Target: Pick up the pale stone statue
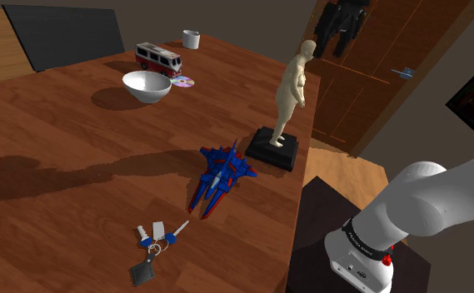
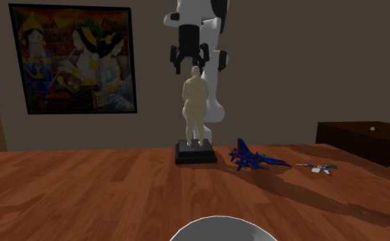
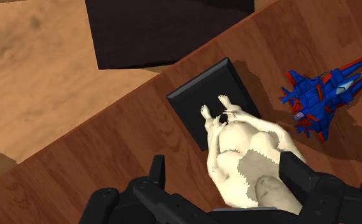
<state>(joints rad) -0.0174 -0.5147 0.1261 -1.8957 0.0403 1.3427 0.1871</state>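
Observation:
The pale beige statue [image 1: 292,87] of a standing figure rises upright from a black square base [image 1: 272,149] near the wooden table's edge at the shoulder view's right. My black gripper [image 2: 188,63] hangs open just above the statue's head [image 2: 197,71] in the second exterior view. In the wrist view the statue [image 3: 243,149] is seen from above between my spread fingers [image 3: 158,170], and neither finger clasps it. Its base [image 3: 201,95] lies further below. In the shoulder view the gripper [image 1: 335,37] shows high up beside the statue's head.
A blue and red toy jet [image 1: 218,176] lies close to the base. Keys [image 1: 154,241] lie farther from the stand. A white bowl [image 1: 147,86], toy bus [image 1: 158,58], disc [image 1: 182,81] and cup [image 1: 192,39] sit farther off. The table edge [image 1: 301,179] runs just past the base.

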